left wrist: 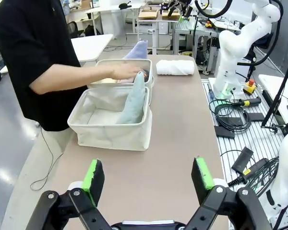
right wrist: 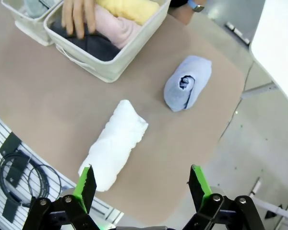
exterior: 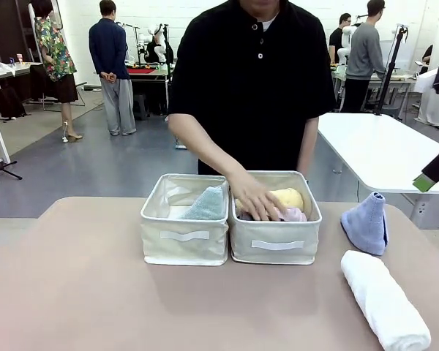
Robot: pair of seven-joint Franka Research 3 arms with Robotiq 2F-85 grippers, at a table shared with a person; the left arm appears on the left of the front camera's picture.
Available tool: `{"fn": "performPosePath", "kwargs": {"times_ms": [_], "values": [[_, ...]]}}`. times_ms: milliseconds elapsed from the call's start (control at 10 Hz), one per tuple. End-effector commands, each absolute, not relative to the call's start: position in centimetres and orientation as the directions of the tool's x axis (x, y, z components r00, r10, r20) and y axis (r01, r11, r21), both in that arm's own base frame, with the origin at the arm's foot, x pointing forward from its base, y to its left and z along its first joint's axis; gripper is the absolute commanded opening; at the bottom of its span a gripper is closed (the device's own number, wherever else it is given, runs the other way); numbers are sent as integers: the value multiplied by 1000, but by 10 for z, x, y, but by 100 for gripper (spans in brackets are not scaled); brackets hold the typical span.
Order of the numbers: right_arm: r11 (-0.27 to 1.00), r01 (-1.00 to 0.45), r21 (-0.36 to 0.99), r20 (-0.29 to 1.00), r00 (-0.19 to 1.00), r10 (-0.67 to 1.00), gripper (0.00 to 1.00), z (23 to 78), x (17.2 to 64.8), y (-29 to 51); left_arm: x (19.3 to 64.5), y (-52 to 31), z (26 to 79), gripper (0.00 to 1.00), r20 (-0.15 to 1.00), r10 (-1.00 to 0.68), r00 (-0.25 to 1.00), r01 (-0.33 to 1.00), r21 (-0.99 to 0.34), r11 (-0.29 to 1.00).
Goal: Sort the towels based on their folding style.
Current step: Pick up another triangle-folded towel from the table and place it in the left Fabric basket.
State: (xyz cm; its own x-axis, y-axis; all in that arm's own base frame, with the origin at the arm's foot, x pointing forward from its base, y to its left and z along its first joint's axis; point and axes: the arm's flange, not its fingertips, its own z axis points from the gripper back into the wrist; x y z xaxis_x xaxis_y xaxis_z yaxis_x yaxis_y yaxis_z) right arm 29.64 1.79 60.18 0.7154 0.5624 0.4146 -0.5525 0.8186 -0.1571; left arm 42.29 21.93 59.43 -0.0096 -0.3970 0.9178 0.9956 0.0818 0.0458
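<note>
The soft white roll [right wrist: 114, 143], at eleven o'clock of the spread right gripper [right wrist: 140, 184], likely squashes; pinch its middle.

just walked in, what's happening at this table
A person's hand is reaching into the right bin, which holds the yellow roll, pink roll and dark grey roll. The green cone sits in the left bin. The blue cone and white roll are out on the table, not yet sorted. On both robot arms the jaws are open and hold nothing.
</note>
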Motion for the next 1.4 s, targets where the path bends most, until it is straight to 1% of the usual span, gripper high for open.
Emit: {"fn": "performPosePath", "kwargs": {"times_ms": [0,300,400,500,600,900,1100,1300], "values": [[815,-556,-160,406,716,568,100,606,293,12,420,216,595,95,920,-392,-1,994,46,104],[815,-556,-160,406,716,568,100,606,293,12,420,216,595,95,920,-392,-1,994,46,104],[824,-547,-147,427,717,552,100,606,292,11,420,216,595,95,920,-392,-1,994,46,104],[839,-527,-137,404,744,533,100,602,307,27,420,216,595,95,920,-392,-1,994,46,104],[842,-515,-161,362,763,536,100,596,321,42,420,216,595,95,920,-392,-1,994,46,104],[907,-363,-214,293,862,414,100,579,363,64,420,216,595,95,920,-392,-1,994,46,104],[937,-282,-205,273,903,332,100,568,391,66,420,216,595,95,920,-392,-1,994,46,104],[942,-288,-172,246,914,324,100,556,420,69,420,216,595,95,920,-392,-1,994,46,104]]}}
